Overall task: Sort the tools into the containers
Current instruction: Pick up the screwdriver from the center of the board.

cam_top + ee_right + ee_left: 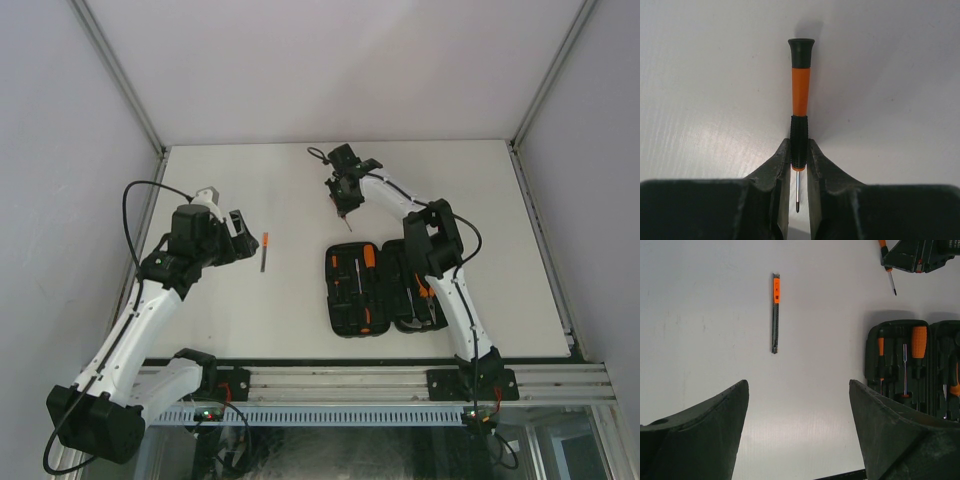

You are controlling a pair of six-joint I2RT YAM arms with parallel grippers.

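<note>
My right gripper (799,146) is shut on a small screwdriver (800,95), its fingers pressed on the black knurled grip. The orange handle sticks out ahead and the thin tip sits between the jaws. From above, this gripper (345,203) is at the far middle of the table, beyond the open black tool case (385,288). The case holds several orange-and-black tools in its slots. My left gripper (797,385) hangs open over bare table, with nothing between its fingers. A thin orange-and-black tool (775,312) lies ahead of it, left of the case (912,367).
The white table (230,310) is walled by grey panels on three sides. An aluminium rail (380,385) runs along the near edge. The right arm's cable (318,155) loops near its wrist.
</note>
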